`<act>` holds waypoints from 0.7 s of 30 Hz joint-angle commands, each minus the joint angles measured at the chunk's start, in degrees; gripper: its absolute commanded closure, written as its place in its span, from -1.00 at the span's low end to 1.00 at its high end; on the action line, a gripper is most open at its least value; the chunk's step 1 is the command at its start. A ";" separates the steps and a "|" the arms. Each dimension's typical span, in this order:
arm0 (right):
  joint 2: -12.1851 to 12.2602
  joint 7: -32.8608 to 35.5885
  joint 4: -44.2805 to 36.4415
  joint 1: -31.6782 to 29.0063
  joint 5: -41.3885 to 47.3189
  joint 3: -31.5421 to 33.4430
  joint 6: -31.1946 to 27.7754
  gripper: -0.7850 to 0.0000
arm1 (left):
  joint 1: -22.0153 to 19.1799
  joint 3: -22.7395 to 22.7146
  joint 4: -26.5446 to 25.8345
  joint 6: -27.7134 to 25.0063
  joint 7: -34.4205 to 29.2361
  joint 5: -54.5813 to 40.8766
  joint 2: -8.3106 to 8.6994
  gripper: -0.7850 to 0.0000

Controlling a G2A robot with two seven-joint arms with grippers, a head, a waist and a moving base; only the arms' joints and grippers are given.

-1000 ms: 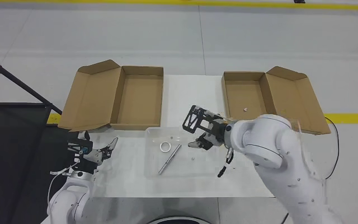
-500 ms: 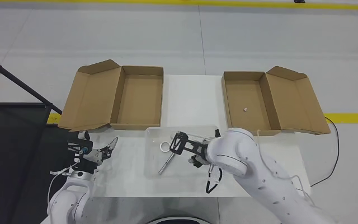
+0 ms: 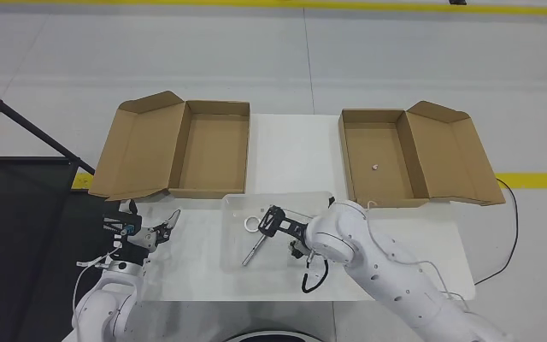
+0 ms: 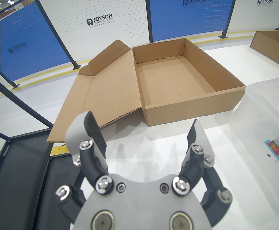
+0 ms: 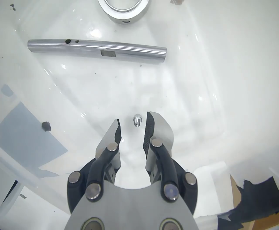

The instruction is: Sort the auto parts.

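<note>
right wrist view: my right tool (image 5: 133,128) hangs narrowly open around the small silver bolt (image 5: 136,120) on the floor of the clear plastic tray (image 5: 196,65); i'd drop lower, centre it, then close slowly

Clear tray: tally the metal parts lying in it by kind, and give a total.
Metal ring: 1
Metal rod: 1
Small screw: 1
Total: 3, not counting an unclear scrap at the picture's edge beside the ring.
</note>
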 commanded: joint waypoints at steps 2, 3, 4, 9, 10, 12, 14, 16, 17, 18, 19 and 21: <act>-0.26 0.08 0.82 0.30 -0.08 -0.47 0.44 0.55 | 0.00 0.00 0.00 0.00 0.00 0.00 0.00 -1.00; -0.36 0.05 1.04 0.37 0.04 -0.65 0.47 0.93 | 0.00 0.00 0.00 0.00 0.00 0.00 0.00 -1.00; -0.45 0.15 1.23 0.47 0.05 -0.87 0.41 1.00 | 0.00 0.00 0.00 0.00 0.00 0.00 0.00 -1.00; -0.74 -0.28 0.94 0.83 -0.16 -0.87 1.22 1.00 | 0.00 0.00 0.00 0.00 0.00 0.00 0.00 -1.00; -0.71 -0.62 0.47 0.85 -0.35 -0.47 1.60 1.00 | 0.00 0.00 0.00 0.00 0.00 0.00 0.00 -1.00; -0.53 -1.38 -0.94 0.77 -0.72 0.71 2.19 1.00 | 0.00 0.00 0.00 0.00 0.00 0.00 0.00 -1.00; -0.17 -2.50 -3.00 0.44 -0.80 2.71 2.71 1.00 | 0.00 0.00 0.00 0.00 0.00 0.00 0.00 -1.00; 0.32 -3.66 -5.11 -0.14 -0.87 5.16 2.96 1.00 | 0.00 0.00 0.00 0.00 0.00 0.00 0.00 -1.00; 0.58 -4.45 -6.32 -0.58 -0.62 6.52 2.92 1.00 | 0.00 0.00 0.00 0.00 0.00 0.00 0.00 -1.00; 0.89 -5.18 -7.41 -1.06 -0.46 8.05 2.78 1.00 | 0.00 0.00 0.00 0.00 0.00 0.00 0.00 -1.00; 1.21 -5.75 -8.35 -1.54 -0.42 9.69 2.74 1.00 | 0.00 0.00 0.00 0.00 0.00 0.00 0.00 -1.00; 1.85 -7.68 -10.34 -2.76 0.24 13.38 2.66 1.00 | 0.00 0.00 0.00 0.00 0.00 0.00 0.00 -1.00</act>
